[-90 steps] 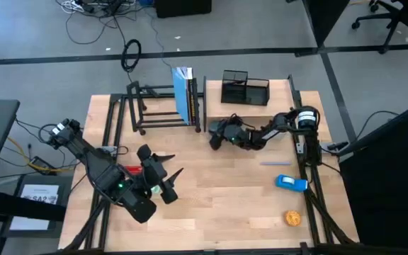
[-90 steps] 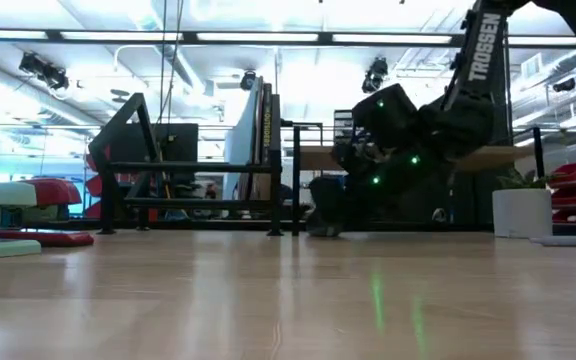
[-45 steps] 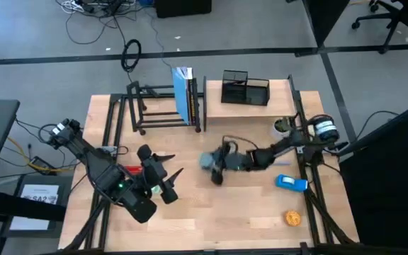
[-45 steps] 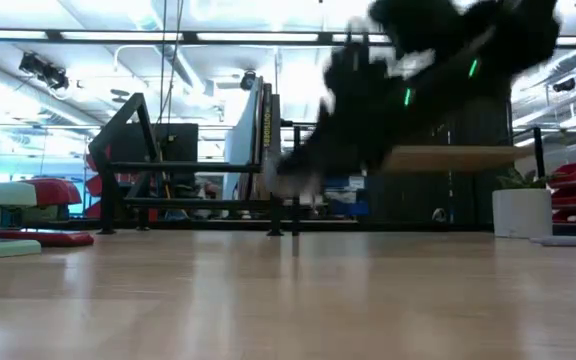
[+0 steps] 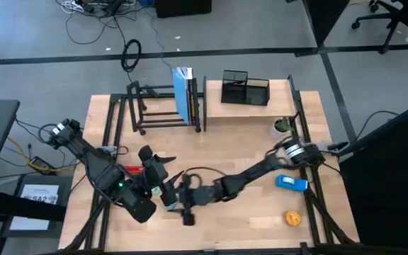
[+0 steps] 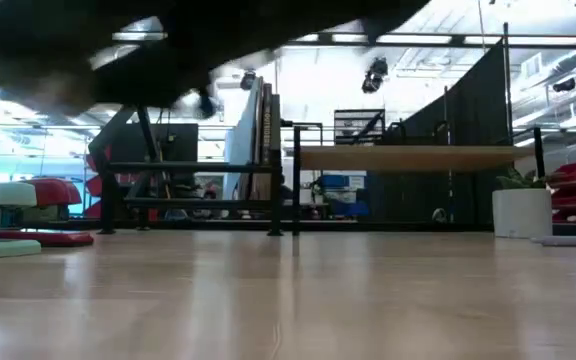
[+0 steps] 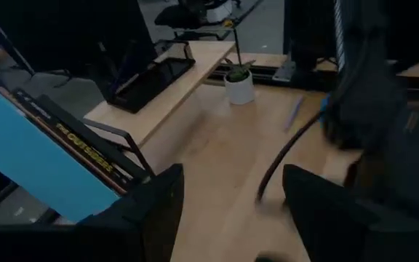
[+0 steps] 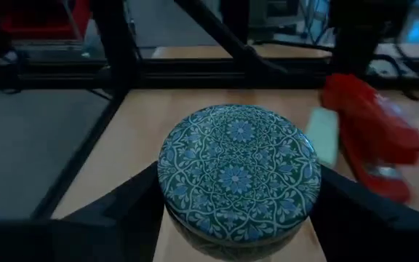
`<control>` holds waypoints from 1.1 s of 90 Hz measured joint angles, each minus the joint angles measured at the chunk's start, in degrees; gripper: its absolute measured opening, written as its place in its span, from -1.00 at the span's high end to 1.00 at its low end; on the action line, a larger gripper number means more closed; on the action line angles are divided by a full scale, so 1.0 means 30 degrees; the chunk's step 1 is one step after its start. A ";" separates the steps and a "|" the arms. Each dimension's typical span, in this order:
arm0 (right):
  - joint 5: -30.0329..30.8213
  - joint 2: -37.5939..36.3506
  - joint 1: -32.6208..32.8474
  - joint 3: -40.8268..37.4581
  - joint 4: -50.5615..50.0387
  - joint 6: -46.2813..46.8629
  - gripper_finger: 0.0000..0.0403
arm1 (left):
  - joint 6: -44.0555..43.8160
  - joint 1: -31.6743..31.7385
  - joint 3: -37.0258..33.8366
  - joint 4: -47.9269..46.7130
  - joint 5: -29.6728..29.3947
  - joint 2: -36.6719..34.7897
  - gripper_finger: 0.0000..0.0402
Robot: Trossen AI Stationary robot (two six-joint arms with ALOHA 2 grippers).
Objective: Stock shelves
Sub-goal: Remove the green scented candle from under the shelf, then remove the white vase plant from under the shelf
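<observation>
A round tin [image 8: 238, 171] with a blue-green flowered lid sits between the fingers of my right gripper [image 8: 238, 182]. That arm is stretched across to the table's near left [image 5: 181, 200]. My left gripper [image 5: 171, 167] stands open just beside it, holding nothing [image 7: 228, 218]. The black metal-tube rack [image 5: 163, 108] stands at the far left with blue books [image 5: 184, 95] upright at its right end. The wood-board shelf [image 6: 408, 158] stands to the right of the rack. My right gripper has the tin pinched between its two fingers [image 8: 126, 211], one on each opposite side of the round wall [image 8: 167, 191], just under the lid. The fingers come from the table's right, slanting down. The tin sits lid up and roughly level, with the table showing beneath it.
A red stapler [image 8: 369, 138] lies under my left arm [image 5: 127, 170]. A black mesh organizer [image 5: 245, 88] sits on the wood shelf. A small potted plant [image 5: 282, 126], a pen [image 5: 275, 163], a blue object [image 5: 291, 183] and an orange ball [image 5: 292, 217] lie along the right side.
My right gripper has swept fast from the far middle, beside the rack, across the table toward its near left. The arm has stretched out and carried the tin along. It now stands next to my left gripper.
</observation>
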 joint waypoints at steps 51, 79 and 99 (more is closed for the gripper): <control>-0.0327 0.9687 -0.1418 1.3288 -0.3882 0.0015 -0.40 | -0.0031 -0.0007 0.0000 0.0854 0.0765 0.0000 -0.06; 0.0245 0.9611 -0.0865 1.3295 -0.2663 -0.0237 -0.95 | -0.0510 -0.0007 0.0000 0.0809 0.0772 0.0000 -0.06; 0.1590 0.8285 0.0230 1.3289 -0.6996 -0.3016 -0.83 | -0.0583 -0.0067 0.0000 0.0807 0.0969 0.0000 -0.06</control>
